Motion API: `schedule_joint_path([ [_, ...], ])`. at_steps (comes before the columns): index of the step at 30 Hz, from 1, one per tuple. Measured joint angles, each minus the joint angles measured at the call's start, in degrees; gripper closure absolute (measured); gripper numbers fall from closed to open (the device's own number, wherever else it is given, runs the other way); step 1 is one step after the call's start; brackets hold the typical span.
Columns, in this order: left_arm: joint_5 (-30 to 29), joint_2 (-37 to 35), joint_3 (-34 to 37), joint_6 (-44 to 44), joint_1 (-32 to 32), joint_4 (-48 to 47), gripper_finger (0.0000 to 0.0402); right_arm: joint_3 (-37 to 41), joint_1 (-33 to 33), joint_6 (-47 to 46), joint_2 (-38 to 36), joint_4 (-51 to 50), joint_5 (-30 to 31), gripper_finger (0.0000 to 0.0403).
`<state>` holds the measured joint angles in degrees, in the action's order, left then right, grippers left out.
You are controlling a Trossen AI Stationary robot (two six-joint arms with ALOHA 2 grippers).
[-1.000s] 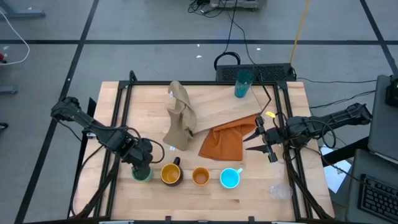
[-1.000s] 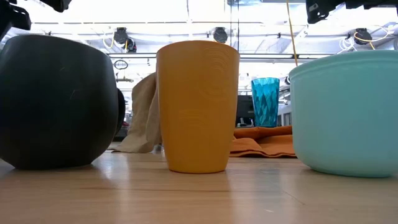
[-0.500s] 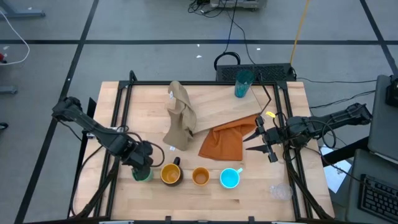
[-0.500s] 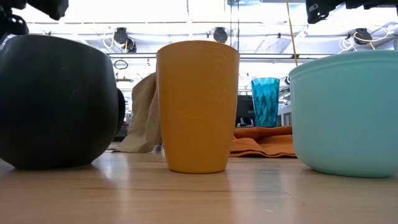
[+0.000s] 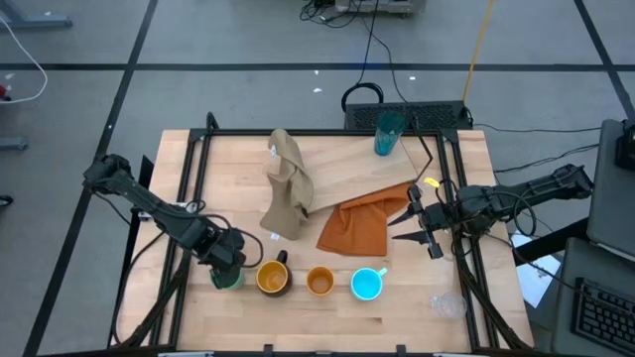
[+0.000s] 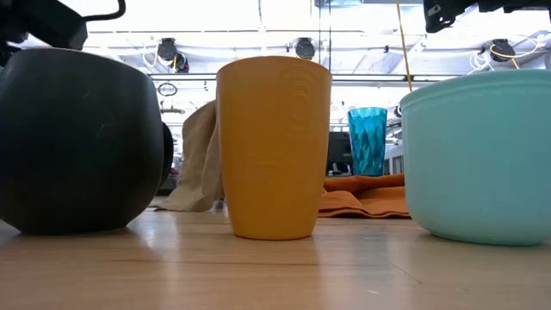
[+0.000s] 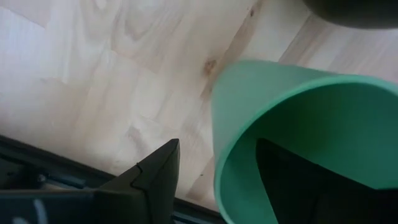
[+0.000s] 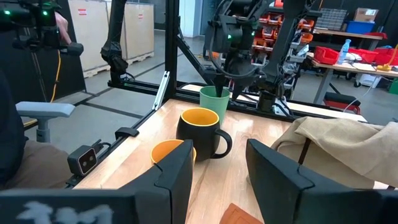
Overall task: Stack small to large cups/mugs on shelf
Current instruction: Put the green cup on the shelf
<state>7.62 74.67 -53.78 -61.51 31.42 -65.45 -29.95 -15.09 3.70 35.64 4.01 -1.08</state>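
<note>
High view: left gripper (image 5: 227,266) sits at the lower left of the frame over the light green plastic cup (image 5: 228,279), first in a row along the counter's (image 5: 238,159) front edge; next in the row toward the right are the yellow mug with dark outside and handle (image 5: 273,277), small orange cup (image 5: 319,282), bright cyan mug (image 5: 367,285); tiny clear glass (image 5: 445,303) stands apart at lower right; tall teal faceted tumbler (image 5: 388,132) stands at upper centre right on the flat light-wood shelf panel (image 5: 362,169); a tan cloth (image 5: 289,188) and an orange cloth (image 5: 359,226) lie mid-frame, the orange one just beside the panel's near edge.

Left wrist view: the fingers straddle the green cup's rim, one finger (image 7: 155,177) outside the wall, the other inside; spread fairly wide, not closed on the wall; the cup looks tilted.

Right gripper (image 5: 410,227) waits at centre right by the orange cloth, fingers part-open, nothing between them.

Risks: a one-wall pinch may slip or swing the cup on lifting; the yellow mug stands just beside, a sideways move could knock it; the carry to the shelf crosses the upright tan cloth, a low path may snag it.
</note>
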Motion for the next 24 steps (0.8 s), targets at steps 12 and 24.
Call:
schedule_joint_path([
  [12,0.05,-0.11,0.31,1.67,-0.27,0.11,0.0190,0.00,0.00,0.00,0.00,0.02,0.00,0.0261],
  [24,0.94,-0.11,0.31,3.78,-2.93,0.11,0.0190,0.00,0.00,0.00,0.01,0.01,0.00,0.0261],
])
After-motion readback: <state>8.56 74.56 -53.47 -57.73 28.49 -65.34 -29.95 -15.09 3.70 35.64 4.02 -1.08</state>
